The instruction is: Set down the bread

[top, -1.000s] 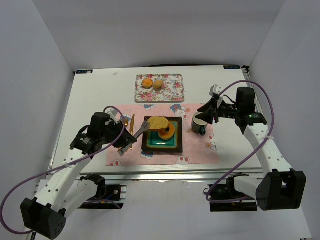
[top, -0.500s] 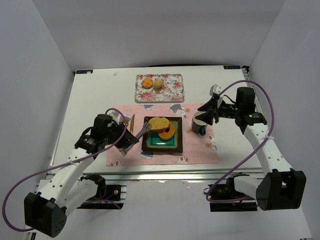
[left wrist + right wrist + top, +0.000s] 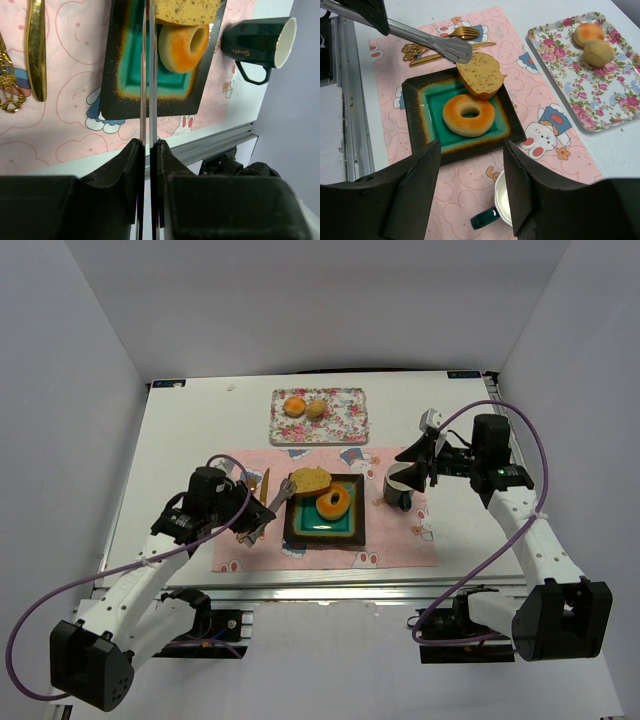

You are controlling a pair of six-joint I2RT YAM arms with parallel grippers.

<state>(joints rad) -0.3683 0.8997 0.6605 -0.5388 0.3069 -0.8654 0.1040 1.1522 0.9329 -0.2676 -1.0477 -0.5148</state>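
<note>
A speckled tan roll [image 3: 480,75] is pinched by tongs [image 3: 427,42] clamped in the left hand [image 3: 148,147], next to a glossy orange ring bun [image 3: 468,115]. The right hand [image 3: 471,147] is spread.

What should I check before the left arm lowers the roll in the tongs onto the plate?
1. Left claw clamped on the tongs: ok.
2. Tongs pinching the tan roll: ok, held by one end, tilted.
3. Roll fully above the plate: not ok, it hangs at the far corner, over the rim.
4. Ring bun settled on the plate: ok, lying flat.
5. Gap between roll and ring bun: cannot tell.
6. Right claw out of the way: ok, open at the mug, off the plate.
</note>
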